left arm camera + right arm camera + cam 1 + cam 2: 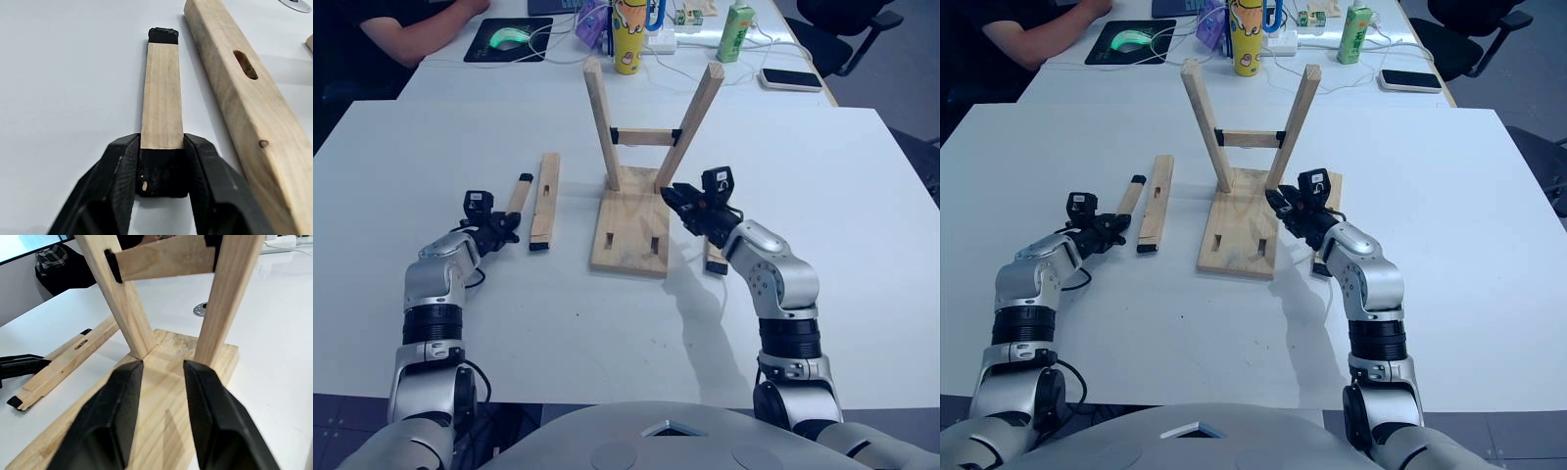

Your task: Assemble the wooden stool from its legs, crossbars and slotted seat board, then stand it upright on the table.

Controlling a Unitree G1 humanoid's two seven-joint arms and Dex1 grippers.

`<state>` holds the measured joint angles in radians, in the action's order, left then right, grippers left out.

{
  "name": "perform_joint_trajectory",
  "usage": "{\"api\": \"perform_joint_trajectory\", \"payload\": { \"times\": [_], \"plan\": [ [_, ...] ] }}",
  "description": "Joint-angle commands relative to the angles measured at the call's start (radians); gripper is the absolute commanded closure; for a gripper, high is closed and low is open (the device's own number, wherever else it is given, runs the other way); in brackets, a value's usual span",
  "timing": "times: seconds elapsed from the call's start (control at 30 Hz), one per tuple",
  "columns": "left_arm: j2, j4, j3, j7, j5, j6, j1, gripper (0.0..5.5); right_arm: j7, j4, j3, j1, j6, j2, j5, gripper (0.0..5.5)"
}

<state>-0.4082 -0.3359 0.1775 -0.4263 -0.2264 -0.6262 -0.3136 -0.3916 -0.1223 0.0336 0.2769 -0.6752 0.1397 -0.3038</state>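
Observation:
The slotted seat board (628,235) lies flat mid-table. Two legs (602,117) (693,122) stand in its far slots, joined by a crossbar (646,137). A loose leg (545,201) lies to its left, and beside that a short crossbar (161,93) with black ends. My left gripper (161,139) is shut on the near black end of this crossbar, which rests on the table. My right gripper (164,364) is open just above the seat board (171,421), in front of the two standing legs, with nothing between its fingers.
Another wooden piece (715,259) lies partly under my right forearm. A small metal washer (200,309) sits behind the board. The rear table holds a yellow cup (628,34), a green carton (734,29), a phone (790,78) and a mouse pad (507,39).

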Motion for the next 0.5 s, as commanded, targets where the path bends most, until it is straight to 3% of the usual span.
{"api": "perform_joint_trajectory", "payload": {
  "times": [0.03,0.17,0.37,0.5],
  "plan": [
    [0.014,-0.094,-0.034,-0.009,0.016,-0.036,0.062,4.16,0.008,-0.023,-0.019,0.012,0.023,0.017,0.014,3.96],
    [0.012,-0.045,0.011,0.049,0.039,0.181,0.054,4.16,-0.032,-0.052,-0.043,-0.018,0.016,0.018,-0.02,3.96],
    [0.033,0.241,0.107,0.058,0.0,0.516,0.163,4.16,-0.054,-0.038,-0.089,-0.034,0.002,0.052,-0.02,3.96],
    [0.009,0.446,0.053,0.001,0.055,0.651,0.307,4.16,-0.081,-0.047,-0.087,-0.043,-0.007,0.08,-0.037,3.96]
  ]
}}
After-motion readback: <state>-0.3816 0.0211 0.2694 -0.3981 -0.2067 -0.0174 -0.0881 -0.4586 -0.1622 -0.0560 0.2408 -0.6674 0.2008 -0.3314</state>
